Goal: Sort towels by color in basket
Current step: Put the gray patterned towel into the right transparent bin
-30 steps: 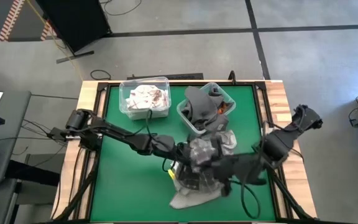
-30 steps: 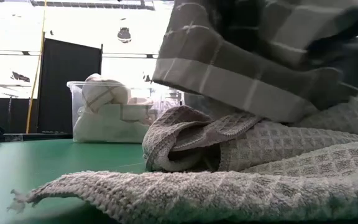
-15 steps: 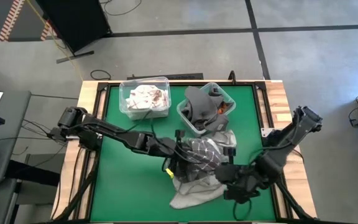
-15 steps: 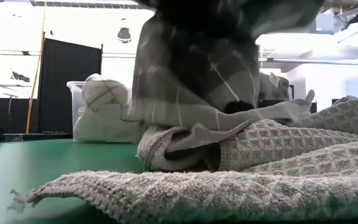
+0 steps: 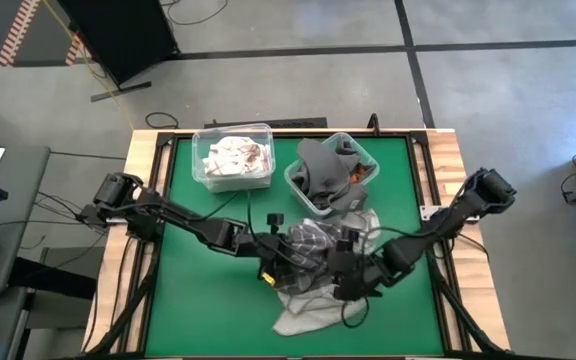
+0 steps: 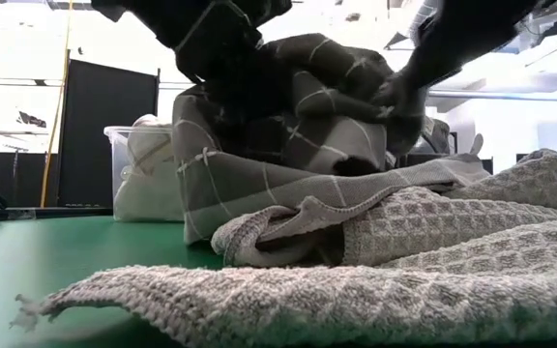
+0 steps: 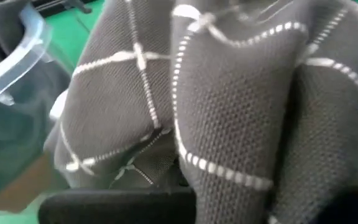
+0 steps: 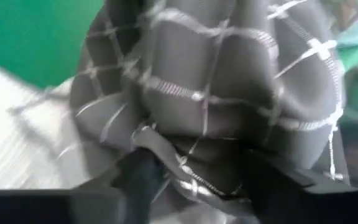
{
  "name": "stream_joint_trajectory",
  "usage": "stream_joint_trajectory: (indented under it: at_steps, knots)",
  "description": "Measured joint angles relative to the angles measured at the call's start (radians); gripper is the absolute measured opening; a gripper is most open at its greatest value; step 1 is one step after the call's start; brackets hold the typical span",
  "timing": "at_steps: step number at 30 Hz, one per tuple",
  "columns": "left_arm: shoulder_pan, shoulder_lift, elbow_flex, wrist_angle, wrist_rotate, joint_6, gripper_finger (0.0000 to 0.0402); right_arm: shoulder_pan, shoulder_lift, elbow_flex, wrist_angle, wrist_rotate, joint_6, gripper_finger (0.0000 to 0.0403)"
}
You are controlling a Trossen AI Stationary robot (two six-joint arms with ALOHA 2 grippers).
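Two grippers meet mid-mat on dark checked towel (image 5: pixel 313 243): left gripper (image 5: pixel 280 258) clamped shut on it, right gripper (image 5: pixel 346 272) fingers spread around its bunched edge, light grey waffle towel (image 5: pixel 308 312) underneath nr front edge, green mat (image 5: pixel 203 300) open to left.

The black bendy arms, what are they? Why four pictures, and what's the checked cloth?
They are two robot arms at a green table, sorting towels by colour. One picture looks down from above, one looks across at table height, and two come from cameras on the arms' wrists. The left end effector, the pinching part, is shut on a dark grey cloth towel with thin white checks. The right end effector is open against the same towel. Underneath lies a light grey waffle-weave towel. Behind stand two clear plastic bins: one with white cloths, one with dark grey and orange ones.
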Motion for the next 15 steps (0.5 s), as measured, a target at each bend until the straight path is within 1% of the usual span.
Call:
stream_joint_trajectory:
  at_steps: [3, 7, 11, 15]
  knots:
    - [-0.016, -0.003, -0.003, 0.003, 0.001, 0.014, 0.0, -0.055, 0.0, -0.04, 0.091, 0.0, -0.035, 0.0307]
    - [-0.036, -0.003, -0.003, 0.037, 0.001, 0.056, 0.0, -0.127, 0.0, -0.097, 0.241, -0.022, -0.05, 0.0364]
    - [-0.051, -0.004, -0.004, 0.106, 0.006, 0.121, 0.0, -0.177, 0.024, -0.143, 0.462, -0.151, -0.14, 0.0392]
    - [-0.052, -0.003, -0.005, 0.155, 0.055, 0.179, 0.0, -0.191, 0.123, -0.15, 0.65, -0.262, -0.252, 0.0396]
